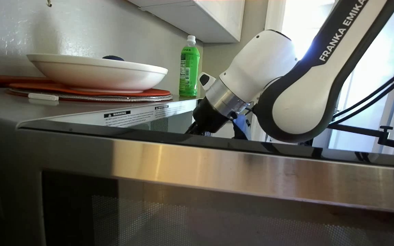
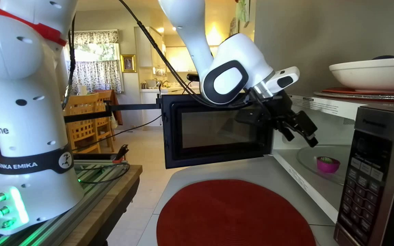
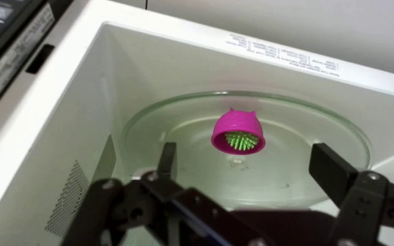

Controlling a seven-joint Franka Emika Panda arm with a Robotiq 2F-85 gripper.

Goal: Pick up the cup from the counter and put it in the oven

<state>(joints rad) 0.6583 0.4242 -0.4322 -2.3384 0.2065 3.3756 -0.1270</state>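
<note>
A small magenta cup with green bristles inside [image 2: 327, 165] sits on the glass turntable [image 3: 337, 118] in the microwave oven [image 2: 320, 116]. It also shows in the wrist view [image 3: 238, 123], near the middle of the turntable, apart from my fingers. My black gripper [image 2: 301, 138] points down into the oven's opening, above and short of the cup. Its two fingers are spread wide with nothing between them in the wrist view [image 3: 243, 159]. In an exterior view my gripper [image 1: 197, 130] is partly hidden behind the open door, and the cup is hidden. The grey counter [image 2: 268, 174] lies before the oven.
The oven door [image 2: 171, 140] stands open beside my arm; its steel outside [image 1: 251, 171] also shows. A white bowl [image 1: 97, 73] on red mats and a green bottle [image 1: 189, 71] stand on top of the oven. A round red mat [image 2: 234, 212] lies on the counter.
</note>
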